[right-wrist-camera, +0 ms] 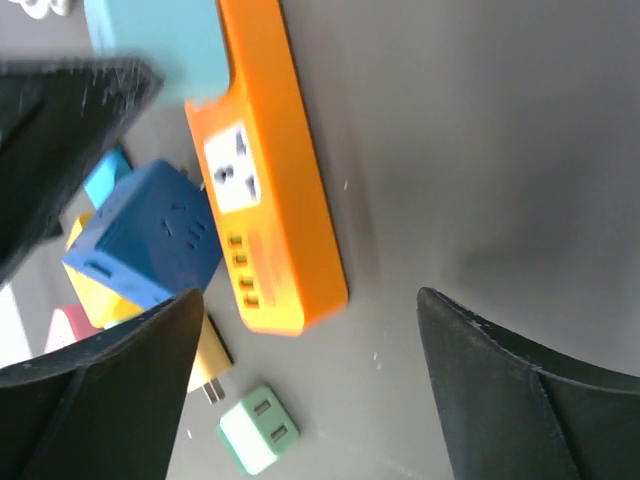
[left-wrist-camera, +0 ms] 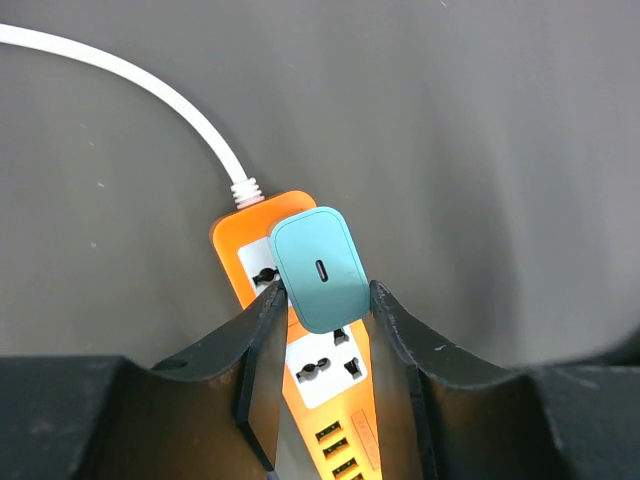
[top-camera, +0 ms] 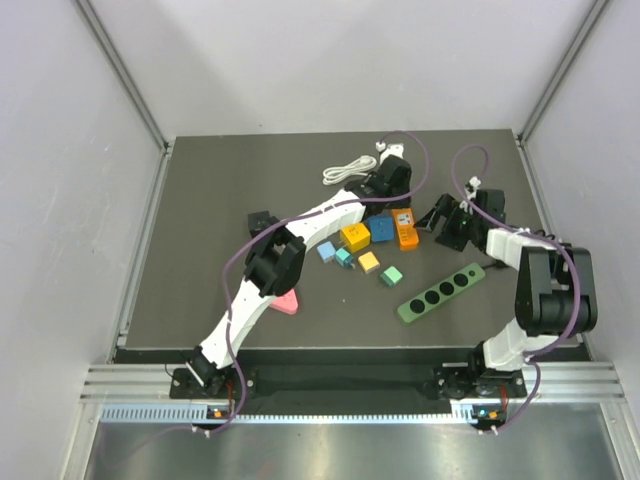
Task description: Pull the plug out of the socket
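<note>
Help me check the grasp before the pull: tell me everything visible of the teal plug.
The teal plug is a rounded-rectangular block, matte plastic by its look, with a small oval port on its top face. It sits in the orange power strip, in the socket nearest the white cable. The left gripper appears to pinch its two sides.

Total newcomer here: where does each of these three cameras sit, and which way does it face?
Top external: fixed above and behind, looking down at the table; left arm and right arm show whole.
Left wrist: on the left arm, looking down past the left gripper, shut on the teal plug in the orange power strip.
Right wrist: on the right arm, looking past the open right gripper at that strip.
Shared: all three show the strip; both wrist views show the plug.
</note>
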### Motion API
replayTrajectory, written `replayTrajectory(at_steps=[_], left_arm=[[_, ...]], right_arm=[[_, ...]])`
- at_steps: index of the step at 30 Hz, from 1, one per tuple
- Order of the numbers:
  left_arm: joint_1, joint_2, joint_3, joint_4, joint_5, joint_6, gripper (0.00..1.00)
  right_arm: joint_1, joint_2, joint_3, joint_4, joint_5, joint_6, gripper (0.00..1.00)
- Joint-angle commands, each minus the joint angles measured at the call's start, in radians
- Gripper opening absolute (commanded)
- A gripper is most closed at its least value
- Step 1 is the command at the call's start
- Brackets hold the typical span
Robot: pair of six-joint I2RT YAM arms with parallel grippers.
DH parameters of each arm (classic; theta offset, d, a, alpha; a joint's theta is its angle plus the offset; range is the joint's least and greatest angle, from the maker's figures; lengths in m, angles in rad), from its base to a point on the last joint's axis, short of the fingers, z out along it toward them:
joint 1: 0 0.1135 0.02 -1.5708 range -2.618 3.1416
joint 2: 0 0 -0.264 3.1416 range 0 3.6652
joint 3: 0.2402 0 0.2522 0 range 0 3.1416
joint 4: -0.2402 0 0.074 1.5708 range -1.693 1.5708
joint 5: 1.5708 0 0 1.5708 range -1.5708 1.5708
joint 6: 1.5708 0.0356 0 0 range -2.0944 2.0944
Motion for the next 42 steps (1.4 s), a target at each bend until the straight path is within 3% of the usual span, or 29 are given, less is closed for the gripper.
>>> replayTrajectory(at_steps=[1,5,8,12,22,25,28,29,32,39,42], left_arm=[[-0.005,-0.105,-0.006,0.076,0.079,0.007,0.0],[-0.004,-0.11,-0.002,0.096,0.108,0.002,0.0],[-0.001,-0.113,0.001,0.118,0.128,-0.01,0.0],[0.001,-0.12,0.001,0.128,0.142,-0.021,0.0],[0.007,-0.136,-0.002,0.131,0.146,-0.015,0.0],[0.012,-0.13,0.0,0.13,0.148,-0.013,0.0],[0.013,-0.125,-0.002,0.133,0.148,-0.012,0.0],[0.015,-0.121,-0.002,0.136,0.148,-0.012,0.0],[0.015,-0.111,0.007,0.142,0.155,-0.016,0.0],[0.022,-0.137,0.015,0.106,0.14,0.008,0.0],[0.032,-0.186,-0.022,0.073,0.137,0.052,0.0]], right_arm=[[-0.024,0.047,0.056,0.164,-0.112,0.035,0.82],[-0.025,0.14,0.12,0.207,-0.201,0.052,0.72],[-0.025,0.173,0.123,0.239,-0.233,0.056,0.7],[-0.025,0.215,0.129,0.261,-0.236,0.059,0.68],[-0.024,0.308,0.221,0.238,-0.198,0.042,0.48],[-0.025,0.336,0.258,0.206,-0.179,0.03,0.4],[-0.025,0.357,0.287,0.192,-0.173,0.038,0.27],[-0.025,0.365,0.295,0.183,-0.17,0.039,0.18],[-0.024,0.382,0.32,0.152,-0.152,0.033,0.09],[-0.021,0.399,0.31,0.112,-0.065,-0.004,0.06],[-0.019,0.399,0.307,0.115,-0.063,-0.005,0.1]])
